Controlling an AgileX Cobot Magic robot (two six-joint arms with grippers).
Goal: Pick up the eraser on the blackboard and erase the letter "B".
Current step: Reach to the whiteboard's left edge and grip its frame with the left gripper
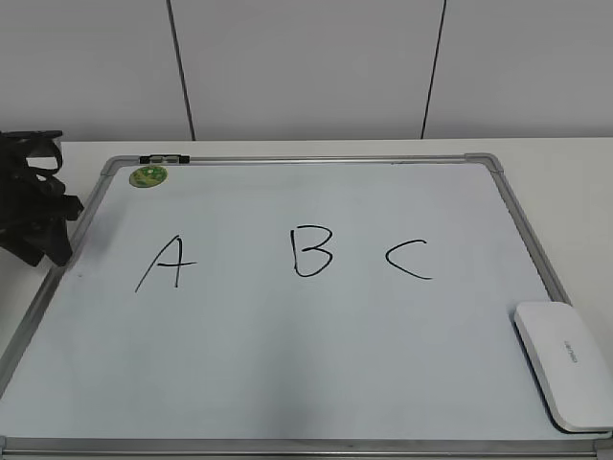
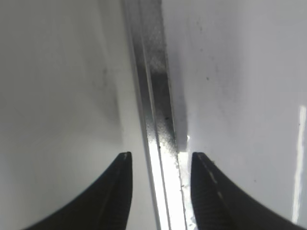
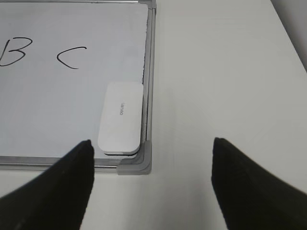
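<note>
The blackboard [image 1: 287, 364] is a white dry-erase board with a silver frame, lying flat on the table. The letter "B" [image 1: 312, 251] is drawn in black at its middle, between a black "A" [image 1: 165, 263] and a black "C" [image 1: 409, 259]. The eraser [image 1: 565, 363], flat and white, lies on the board's near right corner. In the right wrist view the eraser [image 3: 121, 117] lies ahead of my open, empty right gripper [image 3: 151, 146], with the "B" [image 3: 13, 51] at far left. My left gripper [image 2: 160, 158] is open and empty, straddling the board's left frame [image 2: 156, 120]; it shows at the left edge of the exterior view [image 1: 34, 211].
A round green sticker [image 1: 148, 176] sits at the board's far left corner. A grey corner cap [image 3: 136, 163] lies just ahead of the right gripper. White table [image 3: 225, 76] extends right of the board. A white panelled wall [image 1: 306, 67] stands behind.
</note>
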